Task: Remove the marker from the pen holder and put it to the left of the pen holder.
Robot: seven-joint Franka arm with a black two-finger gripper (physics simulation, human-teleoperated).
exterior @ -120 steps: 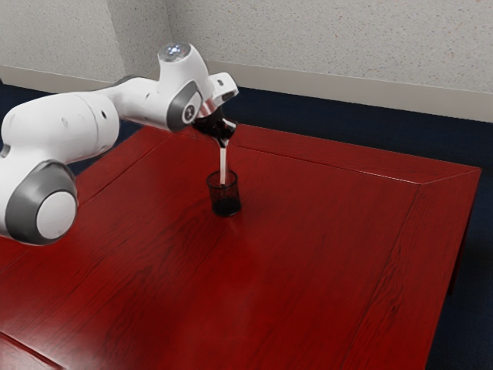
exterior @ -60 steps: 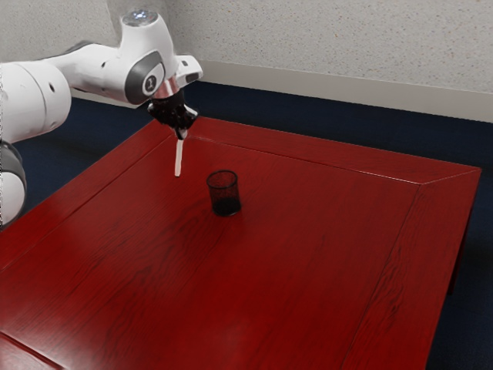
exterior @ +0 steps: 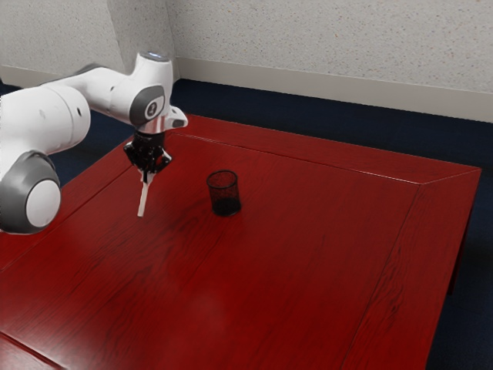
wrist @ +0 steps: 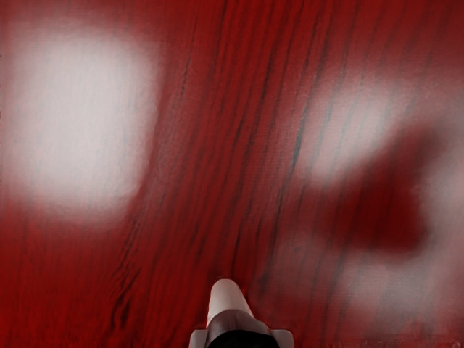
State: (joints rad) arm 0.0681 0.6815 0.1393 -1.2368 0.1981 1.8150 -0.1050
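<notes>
The tool (exterior: 146, 176) pinches the marker (exterior: 142, 200) by its upper end, and the marker is out of the holder (exterior: 224, 193). It hangs below the tool, pale and slim, a little tilted, with its free end leaning toward the exterior view's left. Whether that end touches the surface (exterior: 308, 254) I cannot tell. The marker is to the exterior view's left of the holder, apart from it. The holder, of dark see-through mesh, stands upright on the surface. The white arm (exterior: 115, 92) reaches in from the exterior view's left, and the tool points down over the red wood. In the wrist view the marker's pale, rounded end juts out from the tool above the dark-streaked grain, with whitish glare lying on the wood. Beyond the surface are a dark blue floor (exterior: 254, 100) and a speckled, light wall (exterior: 308, 38).
</notes>
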